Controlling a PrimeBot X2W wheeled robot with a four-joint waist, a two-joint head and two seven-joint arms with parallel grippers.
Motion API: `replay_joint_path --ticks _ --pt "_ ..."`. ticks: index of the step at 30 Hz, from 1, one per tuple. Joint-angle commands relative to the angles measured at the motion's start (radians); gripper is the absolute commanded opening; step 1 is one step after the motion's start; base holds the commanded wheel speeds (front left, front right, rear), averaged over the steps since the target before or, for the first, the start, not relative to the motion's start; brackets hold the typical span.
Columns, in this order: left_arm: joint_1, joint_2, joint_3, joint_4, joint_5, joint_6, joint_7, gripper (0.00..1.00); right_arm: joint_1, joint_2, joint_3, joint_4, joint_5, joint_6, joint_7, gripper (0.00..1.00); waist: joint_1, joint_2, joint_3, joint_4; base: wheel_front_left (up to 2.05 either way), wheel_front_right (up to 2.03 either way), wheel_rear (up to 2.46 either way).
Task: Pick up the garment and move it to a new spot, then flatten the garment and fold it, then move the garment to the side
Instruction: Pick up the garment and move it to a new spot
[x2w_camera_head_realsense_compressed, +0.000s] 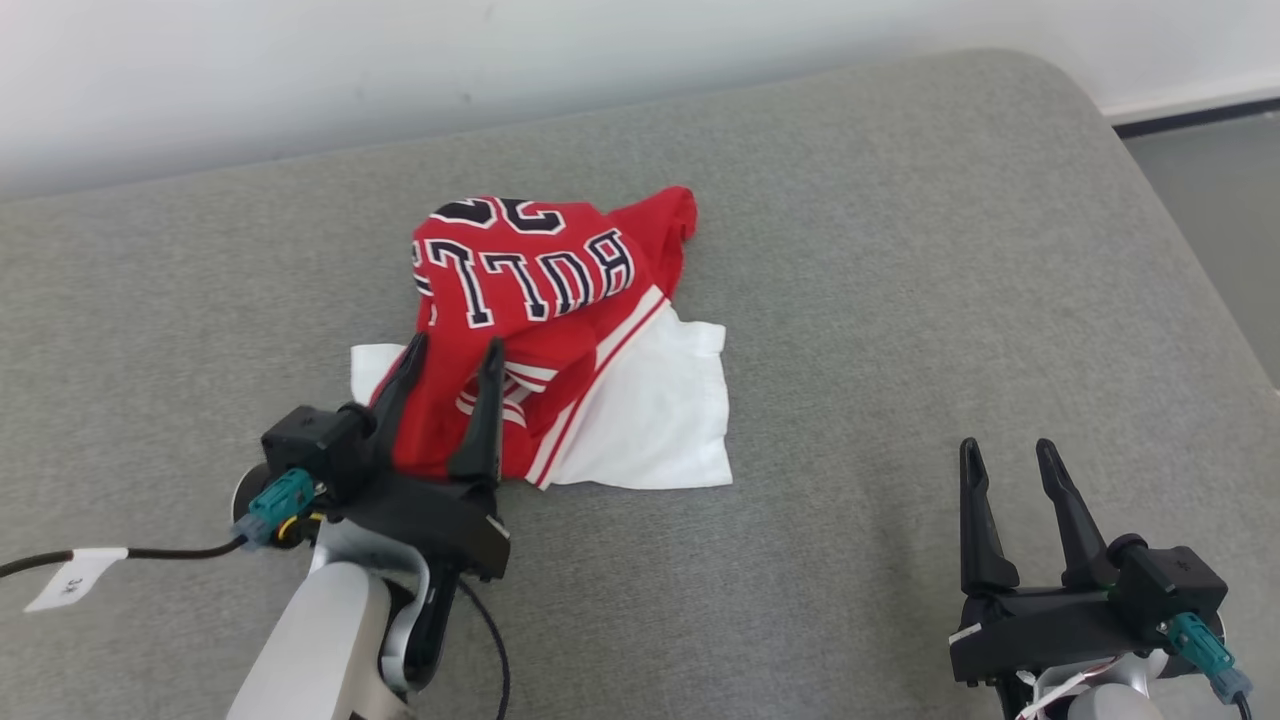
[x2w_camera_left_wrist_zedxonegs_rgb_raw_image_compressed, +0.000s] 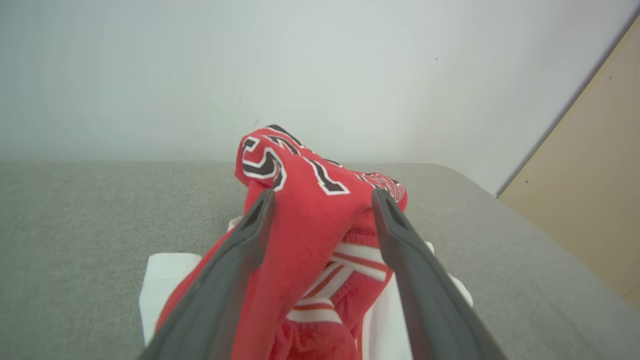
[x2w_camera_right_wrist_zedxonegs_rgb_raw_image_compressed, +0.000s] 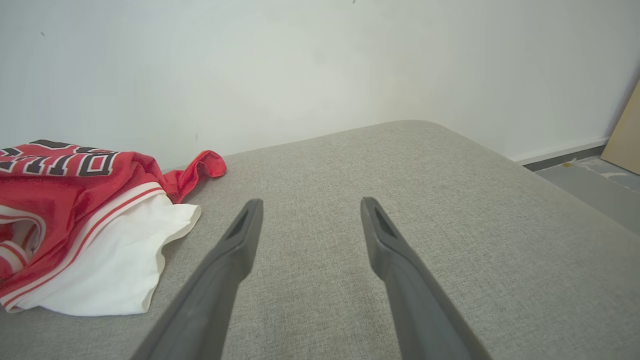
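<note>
**Red garment (x2w_camera_head_realsense_compressed: 560, 330), soft and floppy**

Head view: it lies bunched in the middle of the grey cushion (x2w_camera_head_realsense_compressed: 850, 250), white part mostly at the right. The left gripper (x2w_camera_head_realsense_compressed: 454, 348) is spread, with red cloth between its fingers. The right gripper (x2w_camera_head_realsense_compressed: 1006, 448), near right, is spread and empty.

Left wrist view: the cloth looks light and limp, so I would pinch a corner.

Right wrist view: black letters, white stripes.

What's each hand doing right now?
Left hand: open, straddling the red jersey.
Right hand: open, empty.
</note>
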Motion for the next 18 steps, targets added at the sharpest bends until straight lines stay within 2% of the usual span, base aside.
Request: replay_joint_path --ticks 1,6,13,18 --pt "-0.016 -0.005 -0.012 -0.028 0.000 -0.004 -0.010 1.00 0.014 -0.001 -0.004 0.000 -0.006 0.003 -0.001 1.00 0.0000 0.0000 -0.030 0.039 0.00 0.00 0.00" --pt "-0.018 -0.002 -0.021 -0.127 -0.003 0.004 -0.008 1.00 0.030 -0.002 0.002 0.000 -0.009 0.003 -0.001 1.00 0.0000 0.0000 -0.057 0.081 0.00 0.00 0.00" --pt "0.050 0.048 0.031 -0.201 -0.018 0.040 -0.019 1.00 0.046 -0.001 0.009 0.000 -0.016 0.003 -0.001 1.00 0.0000 0.0000 -0.079 0.109 0.00 0.00 0.00" --pt "0.123 0.104 0.082 -0.217 -0.003 0.069 -0.043 1.00 0.050 -0.001 0.004 -0.006 -0.028 0.003 -0.001 1.00 0.0000 0.0000 -0.088 0.121 0.00 0.00 0.00"
